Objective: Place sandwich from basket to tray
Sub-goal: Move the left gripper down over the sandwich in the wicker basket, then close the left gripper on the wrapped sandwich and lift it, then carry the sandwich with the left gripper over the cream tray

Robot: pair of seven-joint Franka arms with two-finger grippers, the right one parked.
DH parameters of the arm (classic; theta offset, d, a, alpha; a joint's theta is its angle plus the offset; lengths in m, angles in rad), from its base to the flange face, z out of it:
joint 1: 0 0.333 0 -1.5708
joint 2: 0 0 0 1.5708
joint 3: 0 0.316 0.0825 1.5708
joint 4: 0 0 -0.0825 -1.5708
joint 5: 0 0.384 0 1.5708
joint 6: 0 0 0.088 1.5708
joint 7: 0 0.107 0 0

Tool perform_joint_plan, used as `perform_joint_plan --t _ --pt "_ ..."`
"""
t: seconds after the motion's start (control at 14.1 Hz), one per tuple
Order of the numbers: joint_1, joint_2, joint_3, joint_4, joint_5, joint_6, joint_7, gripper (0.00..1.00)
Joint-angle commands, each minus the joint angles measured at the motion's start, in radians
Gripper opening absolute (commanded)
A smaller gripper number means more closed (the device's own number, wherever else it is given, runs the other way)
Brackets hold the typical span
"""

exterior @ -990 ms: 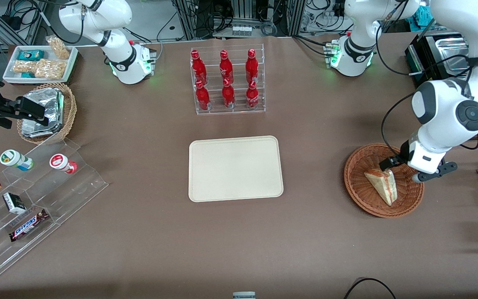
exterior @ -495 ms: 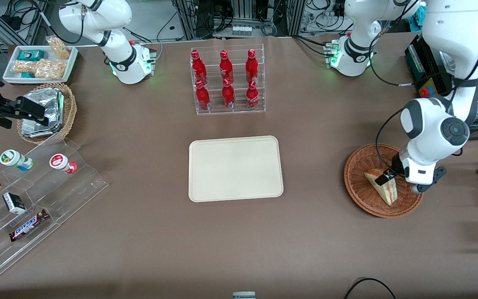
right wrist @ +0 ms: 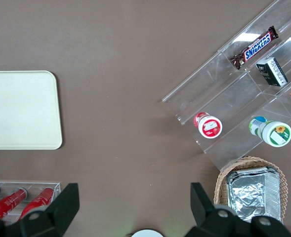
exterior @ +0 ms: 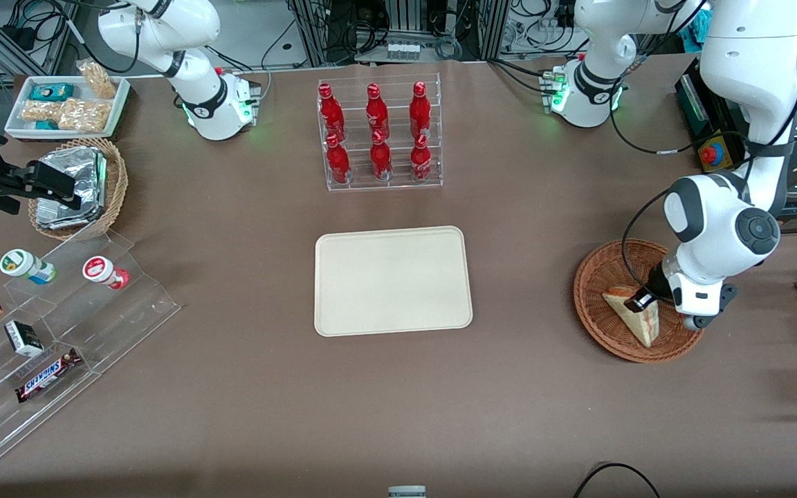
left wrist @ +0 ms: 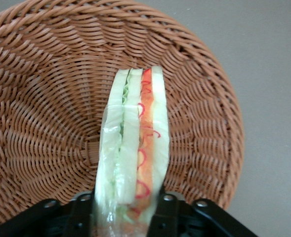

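Both gripper (left wrist: 127,210) fingers flank the sandwich (left wrist: 134,153).

Robotics lab: cable-strewn racks (exterior: 405,28), mock shop table (exterior: 232,387).

Left arm (exterior: 724,228): glossy white rounded shells, grey bands at joints, dark grey round cap with ring marks on elbow joint. Black cable loops from arm down toward wrist. White wrist block, dark grey flange. Gripper (exterior: 642,301) black; in wrist view black finger mounts with silver screws (left wrist: 167,198). Base (exterior: 582,93), upper right of front frame: white dome, black ring with small logo, green light, black cables trailing.
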Motion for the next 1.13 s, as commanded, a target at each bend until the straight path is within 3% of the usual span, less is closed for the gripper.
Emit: perform_joint_plan --t 0.0,0.21,0.42,0.71,1.06 --pt "-0.017 -0.062 -0.004 0.032 -0.007 -0.13 0.032 0.02" --pt "-0.128 -0.09 -0.002 0.109 0.016 -0.29 0.174 0.0" --pt "-0.269 -0.064 -0.004 0.158 0.05 -0.316 0.185 0.01" --pt "-0.484 0.04 -0.004 0.233 0.055 -0.243 -0.032 0.0" --pt "-0.68 0.189 -0.002 0.405 0.056 -0.192 -0.302 0.0"
